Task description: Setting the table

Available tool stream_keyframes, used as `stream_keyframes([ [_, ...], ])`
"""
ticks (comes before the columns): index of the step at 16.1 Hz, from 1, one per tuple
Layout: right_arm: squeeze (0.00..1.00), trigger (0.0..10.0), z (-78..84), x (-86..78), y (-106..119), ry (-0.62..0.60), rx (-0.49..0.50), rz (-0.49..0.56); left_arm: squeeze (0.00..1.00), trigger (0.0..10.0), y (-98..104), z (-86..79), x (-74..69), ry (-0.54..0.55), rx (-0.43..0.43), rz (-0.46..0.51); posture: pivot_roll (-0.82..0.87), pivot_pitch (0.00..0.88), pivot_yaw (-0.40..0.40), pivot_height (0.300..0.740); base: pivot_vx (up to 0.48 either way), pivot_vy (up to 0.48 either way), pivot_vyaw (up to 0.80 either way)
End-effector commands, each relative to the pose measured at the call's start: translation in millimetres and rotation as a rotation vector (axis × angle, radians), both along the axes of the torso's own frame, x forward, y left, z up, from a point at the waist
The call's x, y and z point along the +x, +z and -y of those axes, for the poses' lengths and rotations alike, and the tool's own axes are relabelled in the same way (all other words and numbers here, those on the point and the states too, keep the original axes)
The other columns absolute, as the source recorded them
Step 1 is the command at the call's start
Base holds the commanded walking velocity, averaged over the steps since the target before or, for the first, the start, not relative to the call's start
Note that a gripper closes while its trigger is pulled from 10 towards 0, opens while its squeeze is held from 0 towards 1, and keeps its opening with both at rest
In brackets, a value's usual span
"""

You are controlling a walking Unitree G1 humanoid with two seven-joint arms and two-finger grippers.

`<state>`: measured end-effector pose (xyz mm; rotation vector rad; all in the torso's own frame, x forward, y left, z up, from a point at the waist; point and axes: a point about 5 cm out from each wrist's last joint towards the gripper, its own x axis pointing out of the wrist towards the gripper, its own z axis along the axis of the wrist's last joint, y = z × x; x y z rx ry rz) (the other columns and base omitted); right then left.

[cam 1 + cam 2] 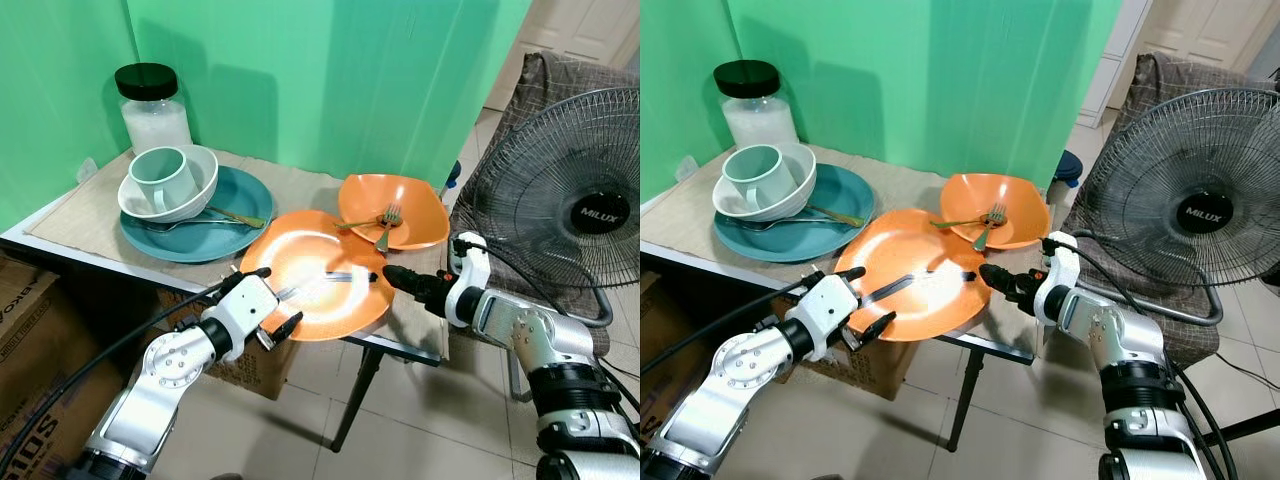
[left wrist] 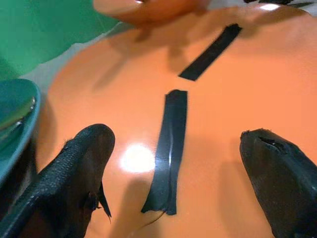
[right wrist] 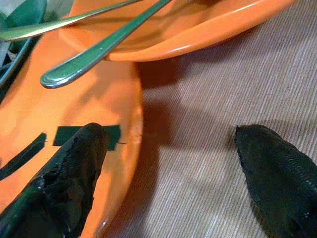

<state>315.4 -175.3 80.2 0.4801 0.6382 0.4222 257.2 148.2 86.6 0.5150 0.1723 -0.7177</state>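
The left claw [image 1: 277, 297] hangs at the near rim of the round orange plate [image 1: 320, 285], fingers apart. The right claw [image 1: 992, 275] sits at that plate's right edge, also spread, over the woven mat on the surface [image 1: 70, 215]. Behind lies a squarish orange plate [image 1: 392, 210] holding a fork and a spoon. Farther left, a mug [image 1: 163, 180] rests in a white bowl [image 1: 200, 185] on a teal plate [image 1: 235, 215].
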Motion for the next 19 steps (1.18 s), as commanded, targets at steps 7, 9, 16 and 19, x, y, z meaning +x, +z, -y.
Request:
stream_keyframes([
  [7, 0.0, 10.0, -3.7, 3.2, -8, -0.017, -0.007, -0.026, 0.0, 10.0, -11, 1.0, -6.2, -0.008, 0.032, -0.048, 0.0, 0.0, -0.126, 0.74, 0.0, 0.0, 0.0],
  [9, 0.0, 10.0, -7.8, 2.1, -13, -0.028, 0.017, -0.056, 0.0, 10.0, -11, 0.5, -5.7, -0.009, 0.033, -0.047, 0.0, 0.0, -0.126, 0.74, 0.0, 0.0, 0.0],
  [16, 0.0, 10.0, -30.0, 1.5, -12, 0.038, 0.179, -0.08, 0.0, 10.0, -10, 0.7, -2.6, -0.01, 0.035, -0.039, 0.01, 0.0, -0.127, 0.74, 0.0, 0.0, 0.0],
  [19, 0.0, 10.0, -36.3, -2.8, -2, 0.117, 0.254, -0.06, 0.0, 10.0, -9, 0.7, -3.0, -0.009, 0.035, -0.036, 0.01, 0.0, -0.128, 0.74, 0.0, 0.0, 0.0],
])
